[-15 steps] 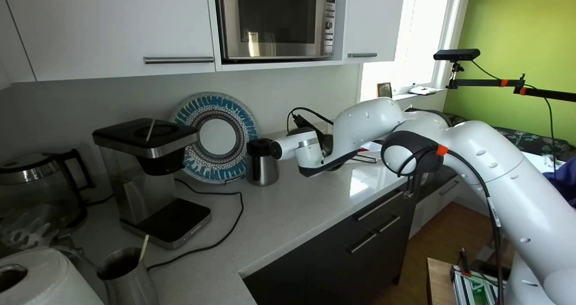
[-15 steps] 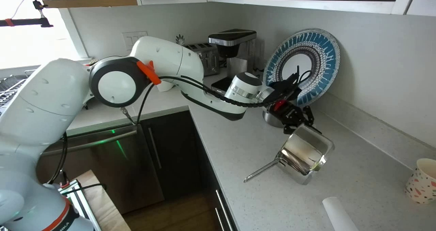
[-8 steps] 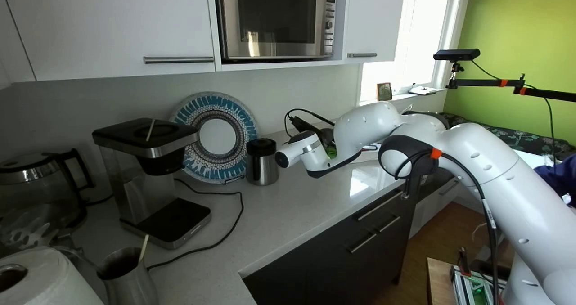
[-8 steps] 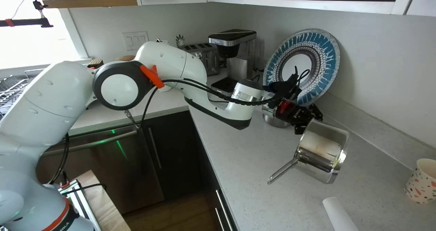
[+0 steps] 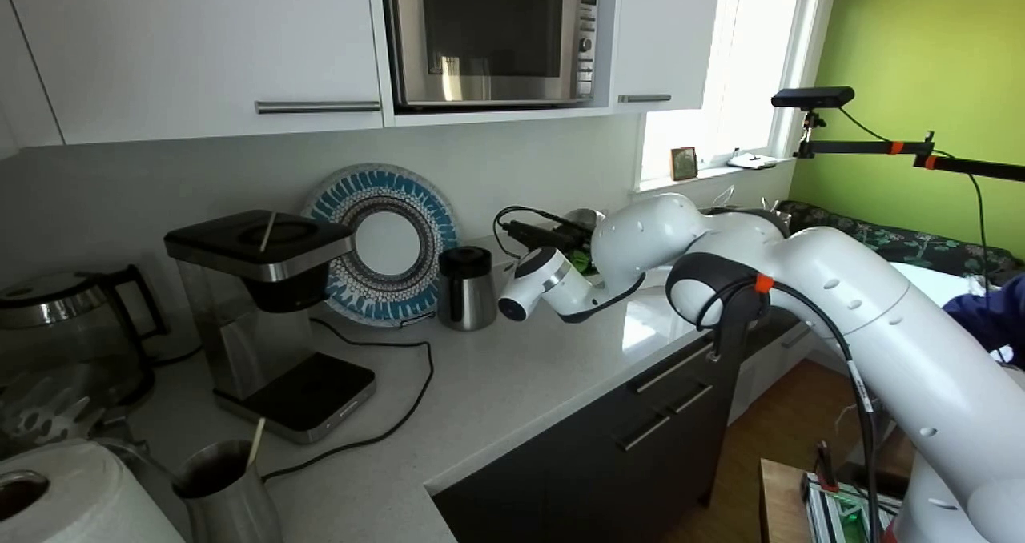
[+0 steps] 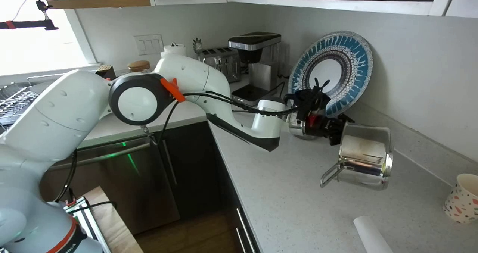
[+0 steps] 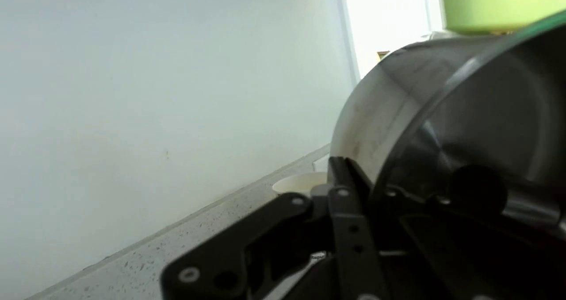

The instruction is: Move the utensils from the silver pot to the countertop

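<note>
In an exterior view, the speckled counter (image 6: 295,197) spreads left to its front edge; wall (image 6: 418,77) at right, cup (image 6: 461,199) near right. The gripper (image 6: 341,129), clamped on the tipped pot (image 6: 362,154), holds it over open counter.

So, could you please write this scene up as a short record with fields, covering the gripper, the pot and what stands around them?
Gripper: gripper shut on the silver pot at its rim
Pot pose: tipped well over, its open mouth showing in the wrist view
Pot support: held over the countertop, apparently clear of it
Utensils: none that I can make out; the pot's inside is dark and partly hidden
Upright nearby: spotted cup
Background: coffee maker; blue patterned disc
</note>
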You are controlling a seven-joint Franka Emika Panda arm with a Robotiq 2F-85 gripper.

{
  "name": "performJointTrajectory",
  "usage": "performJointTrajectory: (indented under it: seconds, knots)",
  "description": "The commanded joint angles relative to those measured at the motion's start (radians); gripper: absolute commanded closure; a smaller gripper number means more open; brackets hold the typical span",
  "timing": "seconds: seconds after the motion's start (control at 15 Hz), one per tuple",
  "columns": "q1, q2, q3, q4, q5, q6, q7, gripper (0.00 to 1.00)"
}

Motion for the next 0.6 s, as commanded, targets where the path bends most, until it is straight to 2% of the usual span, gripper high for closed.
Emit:
performJointTrajectory:
  seconds: [0.0, 0.2, 0.53]
  knots:
    - [0.013, 0.033, -0.041, 0.037, -0.139, -0.003, -0.028, 0.99]
    - [0.010, 0.032, -0.043, 0.037, -0.198, -0.019, -0.015, 0.99]
    - [-0.013, -0.035, 0.011, 0.043, -0.011, -0.130, -0.019, 0.99]
